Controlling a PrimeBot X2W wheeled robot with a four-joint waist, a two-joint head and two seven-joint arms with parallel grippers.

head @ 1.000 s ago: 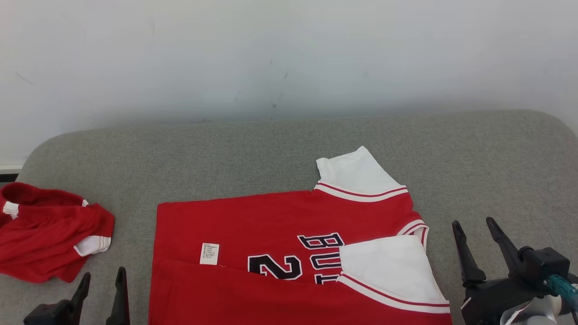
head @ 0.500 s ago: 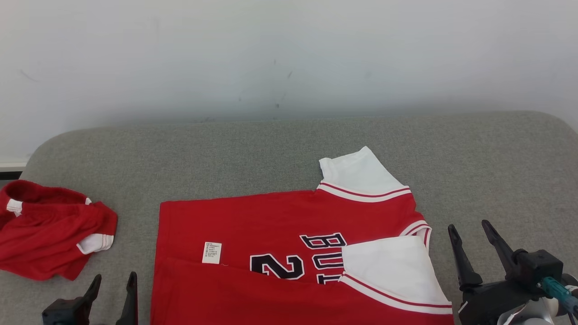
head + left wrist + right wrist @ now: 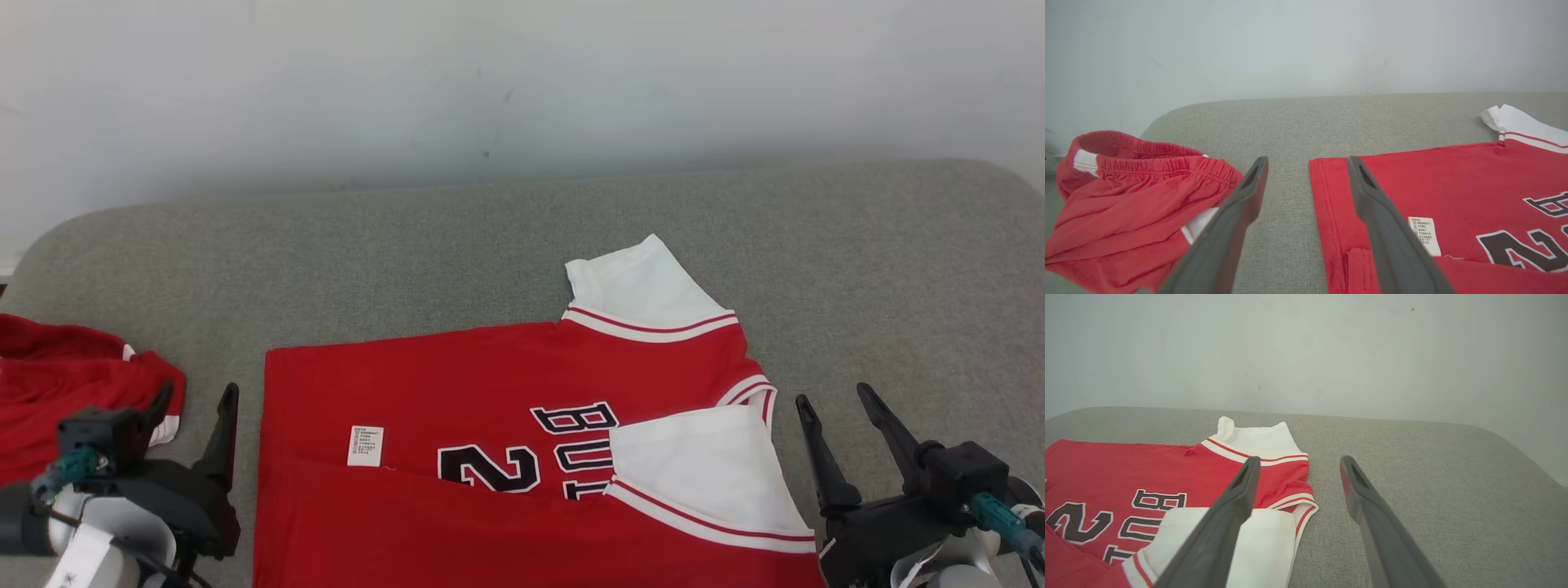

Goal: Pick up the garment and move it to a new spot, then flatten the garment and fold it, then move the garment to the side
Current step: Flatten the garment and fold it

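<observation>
The garment [image 3: 490, 384] is a red jersey with white sleeves and dark lettering, lying flat on the grey cushion [image 3: 490, 245]. Its near edge and near sleeve are folded over the body. My left gripper [image 3: 197, 394] stands open just left of the jersey's hem edge, holding nothing. In the left wrist view the left gripper [image 3: 1307, 160] points nearly level toward the garment's [image 3: 1433, 183] hem corner. My right gripper [image 3: 833, 394] is open and empty, just right of the collar end. In the right wrist view the right gripper [image 3: 1299, 459] points past the garment's [image 3: 1126, 469] far sleeve.
A crumpled pair of red shorts [image 3: 65, 392] lies at the cushion's left end, close beside my left gripper; the left wrist view shows the shorts [image 3: 1135, 196] too. A pale wall [image 3: 522, 82] rises behind the cushion. Bare grey cushion lies beyond and right of the jersey.
The head camera has shifted slightly. My left gripper has come up and forward between the shorts and the jersey's hem. The right gripper and the jersey have hardly moved.
</observation>
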